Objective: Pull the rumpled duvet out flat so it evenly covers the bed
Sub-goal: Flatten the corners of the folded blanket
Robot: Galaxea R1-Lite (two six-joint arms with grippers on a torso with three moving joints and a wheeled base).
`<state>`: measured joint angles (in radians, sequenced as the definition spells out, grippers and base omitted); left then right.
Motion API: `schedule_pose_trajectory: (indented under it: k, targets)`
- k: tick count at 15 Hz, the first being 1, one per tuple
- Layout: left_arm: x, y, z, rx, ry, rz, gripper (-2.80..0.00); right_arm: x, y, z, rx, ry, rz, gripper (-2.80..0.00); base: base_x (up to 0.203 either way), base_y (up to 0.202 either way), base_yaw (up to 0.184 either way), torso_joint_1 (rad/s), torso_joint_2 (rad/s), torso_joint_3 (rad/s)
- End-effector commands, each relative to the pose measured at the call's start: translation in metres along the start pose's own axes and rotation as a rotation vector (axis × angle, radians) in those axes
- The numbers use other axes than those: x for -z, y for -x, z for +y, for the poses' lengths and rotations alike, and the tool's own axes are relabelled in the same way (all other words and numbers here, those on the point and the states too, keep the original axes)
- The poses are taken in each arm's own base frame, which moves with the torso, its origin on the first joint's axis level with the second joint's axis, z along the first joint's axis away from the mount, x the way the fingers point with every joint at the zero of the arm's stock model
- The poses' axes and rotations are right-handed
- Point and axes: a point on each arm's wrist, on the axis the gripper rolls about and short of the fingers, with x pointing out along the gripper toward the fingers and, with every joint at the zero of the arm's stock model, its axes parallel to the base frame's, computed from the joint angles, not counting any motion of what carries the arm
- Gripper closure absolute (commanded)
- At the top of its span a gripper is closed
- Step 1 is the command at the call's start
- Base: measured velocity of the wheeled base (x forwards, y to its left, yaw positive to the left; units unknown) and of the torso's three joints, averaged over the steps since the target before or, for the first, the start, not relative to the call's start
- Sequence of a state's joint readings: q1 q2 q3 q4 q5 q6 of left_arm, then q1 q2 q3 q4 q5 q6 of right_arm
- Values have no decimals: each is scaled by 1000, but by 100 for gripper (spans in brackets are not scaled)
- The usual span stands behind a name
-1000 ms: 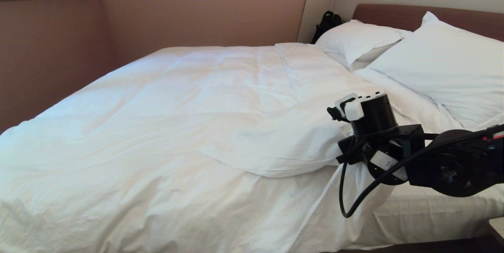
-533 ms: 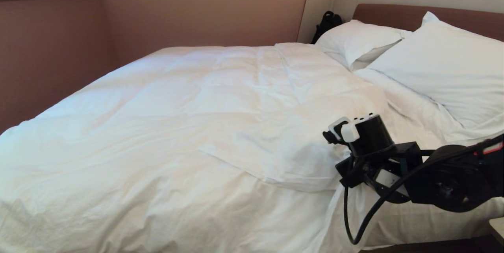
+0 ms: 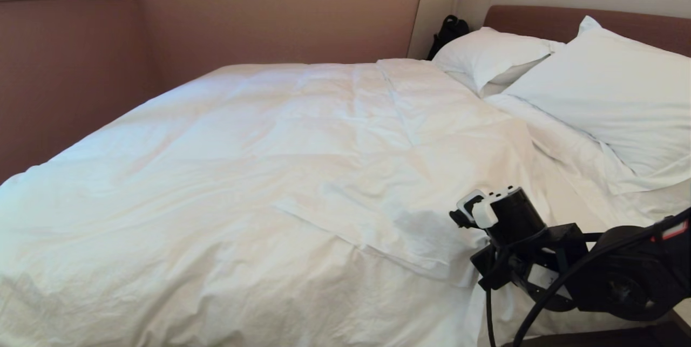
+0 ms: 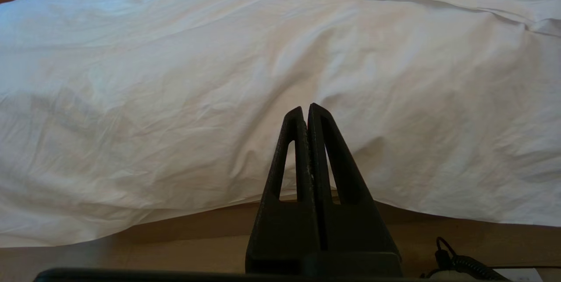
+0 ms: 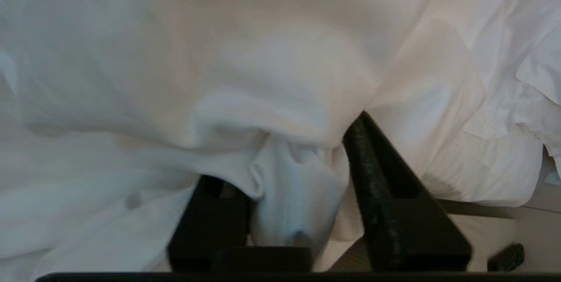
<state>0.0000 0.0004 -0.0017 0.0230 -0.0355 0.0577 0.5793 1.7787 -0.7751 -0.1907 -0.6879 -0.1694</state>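
Since the earlier frames, the right tool (image 3: 468, 228) has been lowered toward the near edge of the bed (image 3: 594, 304), and the folded flap of the duvet (image 3: 259, 174) that it carried has been drawn down with it, so that the flap now lies flatter and closer to that edge. In the right wrist view the right tool (image 5: 302, 172) is seen with its jaws parted; a fold of the duvet (image 5: 289, 194) is still bunched between the fingers (image 5: 381, 194), but it is judged to be slack and in the course of being let go rather than clamped.

Nearest, at the near edge, the left tool (image 4: 307, 111) is held closed and empty, parked just in front of the hanging side of the duvet (image 4: 219, 76), apart from it.

Further in, most of the bed is covered: the duvet reaches the foot-end corner on the robot's left and the far edge by the wall. What is left, by judgement, is the doubled-over flap (image 3: 388, 228) at the near edge towards the head end, which is not yet spread flat, and some soft creases across the middle.

Farthest, at the head end, the two pillows (image 3: 599, 88) lie uncovered against the headboard (image 3: 540, 20), with a dark bag (image 3: 448, 31) at the far head corner.
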Motion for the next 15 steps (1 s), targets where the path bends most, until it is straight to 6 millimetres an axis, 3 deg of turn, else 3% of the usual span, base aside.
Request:
schedule_pose_trajectory:
  k: [1,6,12,13,15]
  targets:
    - [0,0,0,0,-1,0,0,2,13,-2,-11,6,-28,-280,0,0,0,0,0,0]
    - [0,0,0,0,-1,0,0,1,88,4,-131,42,-244,-280,0,0,0,0,0,0]
    - [0,0,0,0,-1,0,0,-8,102,-6,-158,-63,-315,-280,0,0,0,0,0,0]
    - [0,0,0,0,-1,0,0,-10,103,-6,-158,-81,-332,0,0,0,0,0,0,0]
    - [0,0,0,0,-1,0,0,-17,98,-1,-174,-120,-378,0,0,0,0,0,0,0]
